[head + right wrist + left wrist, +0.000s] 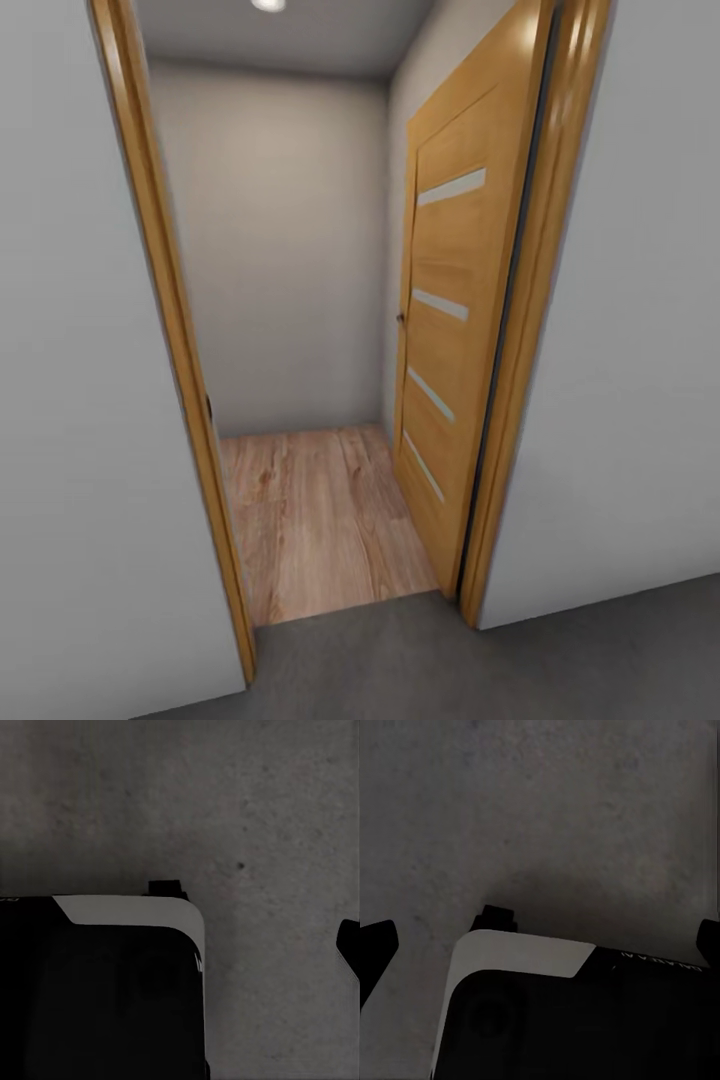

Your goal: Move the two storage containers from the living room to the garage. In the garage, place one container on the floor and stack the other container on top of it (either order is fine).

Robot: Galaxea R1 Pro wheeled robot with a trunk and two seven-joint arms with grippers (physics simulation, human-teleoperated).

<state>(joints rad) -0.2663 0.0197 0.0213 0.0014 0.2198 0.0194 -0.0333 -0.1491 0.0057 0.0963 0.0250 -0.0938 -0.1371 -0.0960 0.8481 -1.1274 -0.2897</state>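
**Facing an open doorway from the grey concrete floor**

Where we stand, our head camera looks through one doorway with a wooden frame (165, 300), set in a plain white wall (70, 400). One slatted wooden door (455, 330) stands swung open on the right side of the opening, with four pale horizontal slats. Beyond the threshold lies a light wood-plank floor (315, 520), ending at a bare back wall, with one ceiling light (268, 5) above. Nearest us is the floor (450, 650), dark grey concrete. Nothing stands in the opening itself.

Through our left wrist camera we see two dark fingertips (376, 945) at opposite edges of the picture, so the left jaws are wide apart and hold nothing. Between and beyond them are speckled concrete and one corner of our black-and-white base (521, 952).

Through our right wrist camera, one dark fingertip (349, 945) shows at the edge; we cannot tell how the right jaws stand. Beyond it are concrete and another base corner (131, 909).
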